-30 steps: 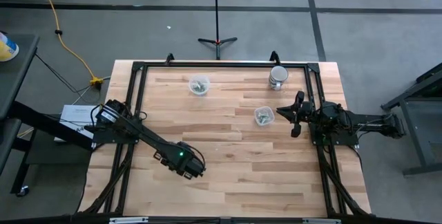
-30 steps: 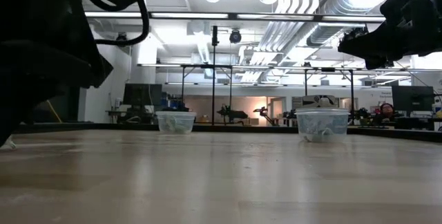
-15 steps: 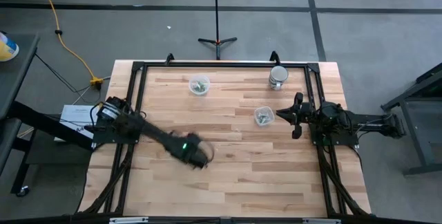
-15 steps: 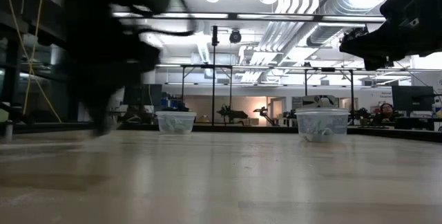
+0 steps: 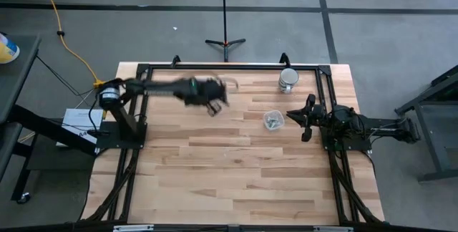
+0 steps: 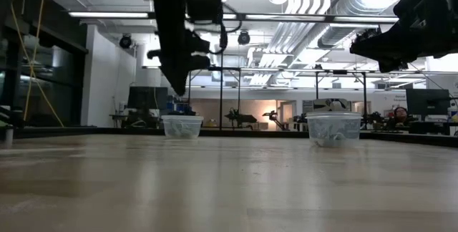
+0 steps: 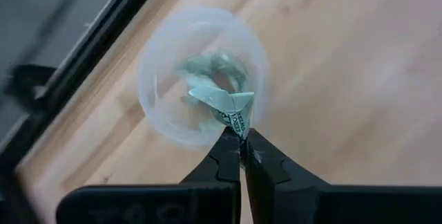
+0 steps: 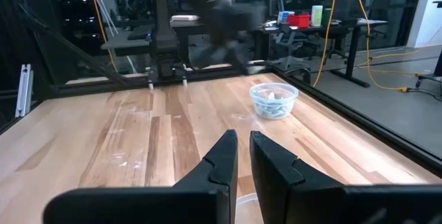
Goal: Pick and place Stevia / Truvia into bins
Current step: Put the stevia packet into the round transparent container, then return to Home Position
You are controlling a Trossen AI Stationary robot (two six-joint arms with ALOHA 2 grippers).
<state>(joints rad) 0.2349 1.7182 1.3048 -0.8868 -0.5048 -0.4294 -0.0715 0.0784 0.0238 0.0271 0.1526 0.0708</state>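
Observation:
My left gripper (image 7: 240, 140) is shut on one pale green-and-white Stevia packet (image 7: 228, 103). It hangs above the far-left clear cup (image 7: 155, 106), which has more packets lying inside. In the low view this gripper (image 6: 176, 87) stands over that cup (image 6: 182, 127). In the high view the arm (image 5: 204, 92) hides the cup. A second cup (image 5: 273, 120) with packets stands at the right. Just to its right, raised above the table, my right gripper (image 5: 304, 119) has its fingers close together with nothing between them (image 8: 242, 141). My left gripper pinches the packet by one end (image 7: 238, 122) between its two fingertips, coming from above and pointing down. The packet sticks out beyond the tips, crumpled. It is lifted clear, over the cup's opening.
A shiny metal mug (image 5: 288, 79) stands at the far right corner. A black frame (image 5: 229, 66) runs around the table's far and side edges. Bare wood lies across the middle and near half of the table (image 5: 236, 175).
My left gripper has swung from the near-left part of the table toward the far edge. It has risen and now hangs above the far-left cup.

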